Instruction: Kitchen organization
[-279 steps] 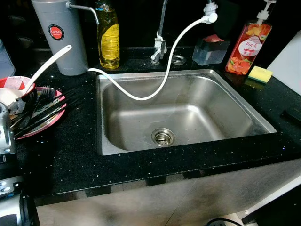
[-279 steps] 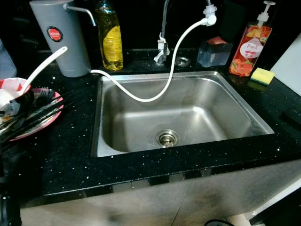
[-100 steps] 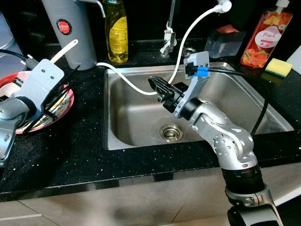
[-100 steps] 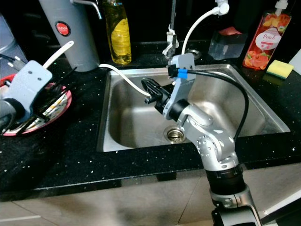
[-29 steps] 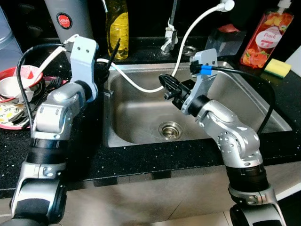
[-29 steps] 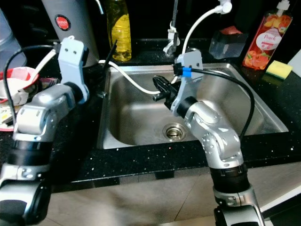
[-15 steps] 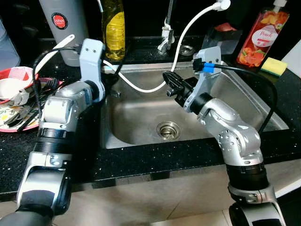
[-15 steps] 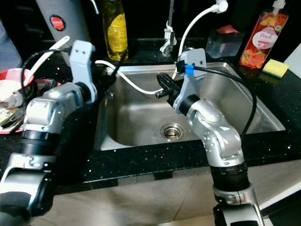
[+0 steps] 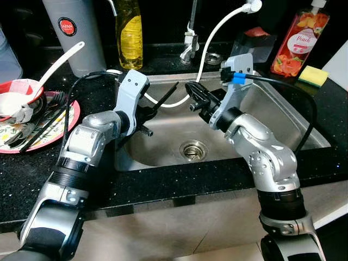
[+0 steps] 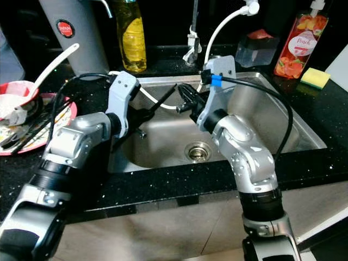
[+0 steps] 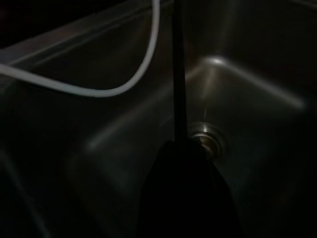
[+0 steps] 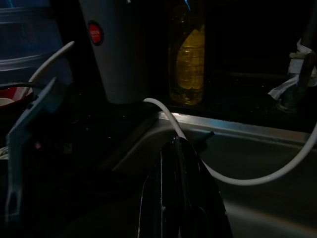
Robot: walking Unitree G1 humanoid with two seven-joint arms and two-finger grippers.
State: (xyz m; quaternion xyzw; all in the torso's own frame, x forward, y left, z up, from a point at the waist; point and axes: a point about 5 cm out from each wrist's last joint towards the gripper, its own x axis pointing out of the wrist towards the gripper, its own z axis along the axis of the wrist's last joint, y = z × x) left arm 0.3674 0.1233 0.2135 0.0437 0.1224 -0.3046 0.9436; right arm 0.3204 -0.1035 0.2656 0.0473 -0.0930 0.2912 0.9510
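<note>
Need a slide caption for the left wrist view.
Left hand holds a thin black chopstick over the steel sink.

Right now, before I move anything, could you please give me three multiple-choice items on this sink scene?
1. Where does the rectangular yellow sponge lie?
A. In the steel sink
B. On the speckled black counter, right of the sink
C. On a plate

2. What colour is the thin hose drooping into the sink?
A. White
B. Black
C. Green

3. What is the left gripper doing?
A. Open above a plate
B. Shut on a thin black stick over the sink
C. Gripping a bottle

Answers: 1 B, it sits by the sink's far right corner; 2 A, it shows white against the steel; 3 B, the stick juts from its fingers.
</note>
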